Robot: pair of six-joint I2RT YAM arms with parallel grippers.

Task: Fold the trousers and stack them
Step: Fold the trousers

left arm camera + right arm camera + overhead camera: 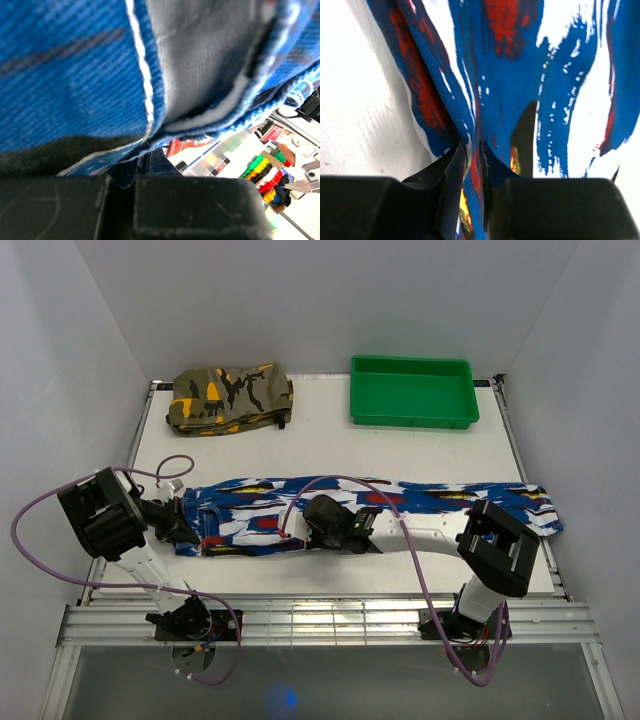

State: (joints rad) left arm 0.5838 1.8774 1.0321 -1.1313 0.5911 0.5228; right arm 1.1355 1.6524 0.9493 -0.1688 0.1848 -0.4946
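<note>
The trousers (430, 498) lie stretched out lengthwise across the near half of the table (320, 445), waist end at my left side and leg ends at my right. My left gripper (192, 532) is clamped tight at the waist end. Its wrist camera shows blue cloth and a pale lining draped right over the lens, bunching down into the closed fingers. My right gripper (472, 155) sits partway along the legs at the near edge. Its jaws stand narrow, and a raised ridge of printed cloth lies between the fingertips.

I judge the fabric to be a soft woven twill, light and limp, with no stiffness to hold a shape. It will sag between my two holds and drag on the table instead of sliding cleanly. The waistband is thicker and seamed, so it gives the firmer hold. Along the legs I am about to grip only a thin fold, and I cannot tell whether I will catch both layers or just the top one. If it is only the top one, the legs will part when lifted.

A folded camouflage garment (230, 398) lies at the far left, well apart from the trousers, and a green tray (412, 420) sits at the far right.
</note>
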